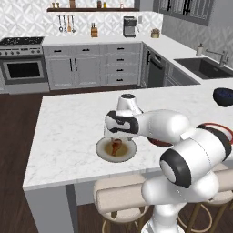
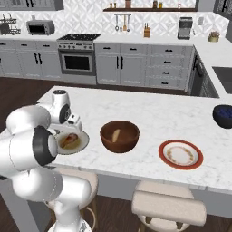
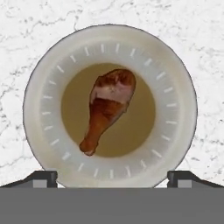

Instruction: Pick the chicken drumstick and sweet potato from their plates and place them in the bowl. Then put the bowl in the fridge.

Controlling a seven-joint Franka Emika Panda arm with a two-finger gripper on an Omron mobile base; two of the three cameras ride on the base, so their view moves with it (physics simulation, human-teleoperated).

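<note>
The tool (image 3: 112, 178) hangs released, jaws wide, directly above the drumstick (image 3: 108, 109), which lies on the grey plate (image 3: 183, 109). In the hand view its long axis runs diagonally, thick end upper right, bone end lower left. The sweet potato (image 2: 116, 134) already sits in the wooden bowl (image 2: 119, 144) on the marble surface (image 2: 149, 111). The kitchen is uncluttered.

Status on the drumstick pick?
Gripper open, above the grey-beige plate. Chicken drumstick on it, untouched. Sweet potato in bowl. Nothing in the way.
</note>
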